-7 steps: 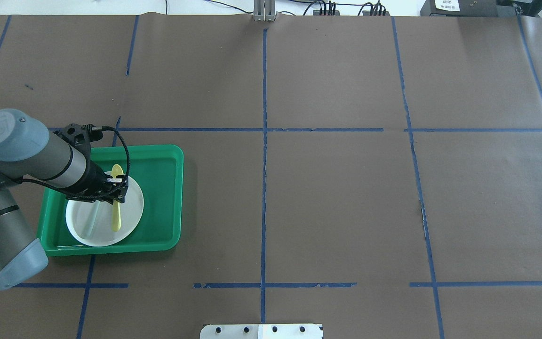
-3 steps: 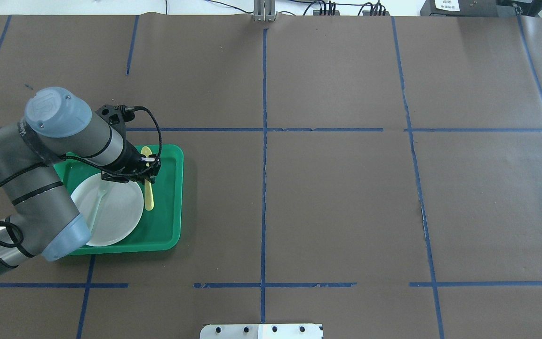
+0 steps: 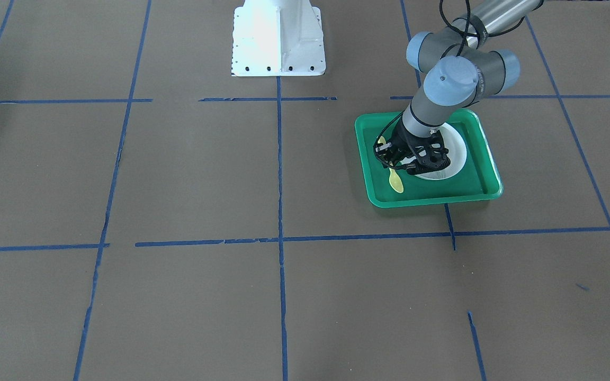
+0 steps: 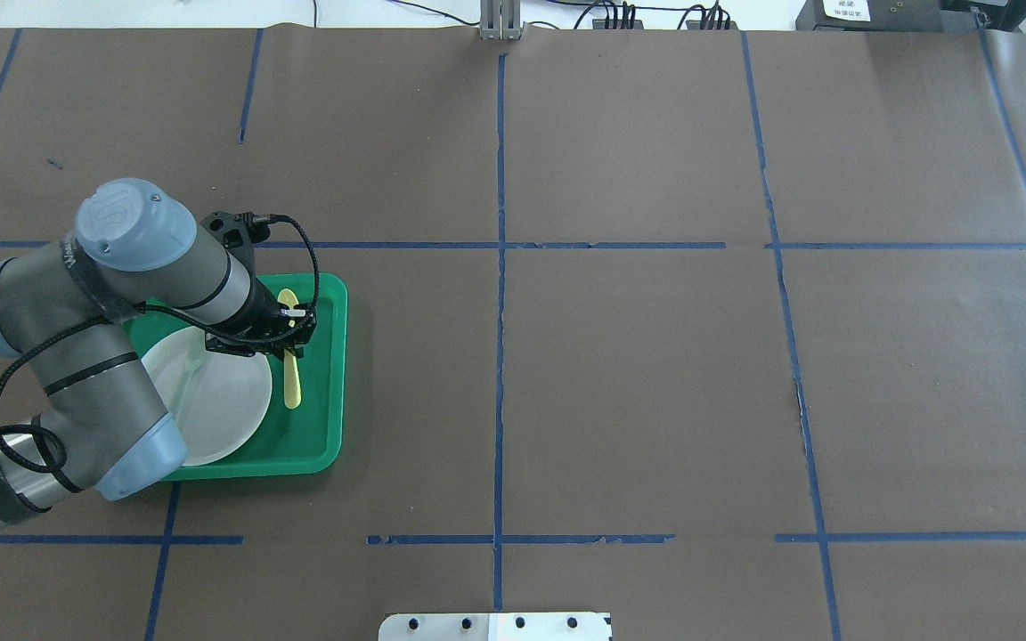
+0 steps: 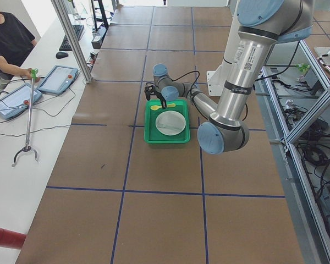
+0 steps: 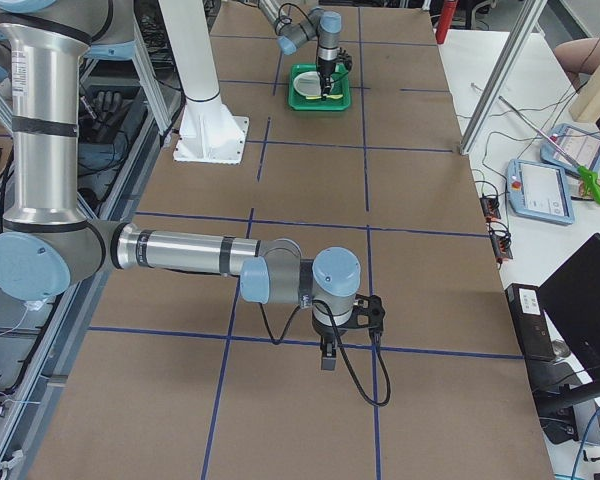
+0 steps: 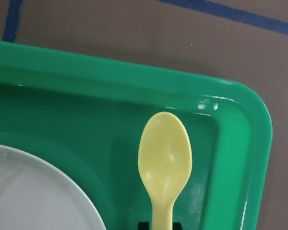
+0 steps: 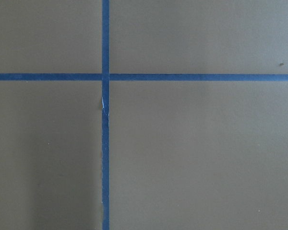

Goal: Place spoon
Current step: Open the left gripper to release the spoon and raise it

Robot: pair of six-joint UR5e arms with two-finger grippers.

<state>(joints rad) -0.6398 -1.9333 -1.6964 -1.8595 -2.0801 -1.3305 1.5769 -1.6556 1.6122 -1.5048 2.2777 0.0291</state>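
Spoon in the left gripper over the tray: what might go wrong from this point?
The left gripper holds the spoon by its slim handle, so it may pivot or slip before release. The spoon is over the narrow strip of tray between the plate and the tray's wall; let go here, it might end up propped on either edge. Its bowl is near the tray's corner, so outward drift may hit the rim.

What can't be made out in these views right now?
spoon handle's middle: overhead, left gripper covers it; wrist view's bottom edge cuts it off.
fork: overhead, too faint against the plate to trace.
right gripper: right side view only, too small to judge open or shut.
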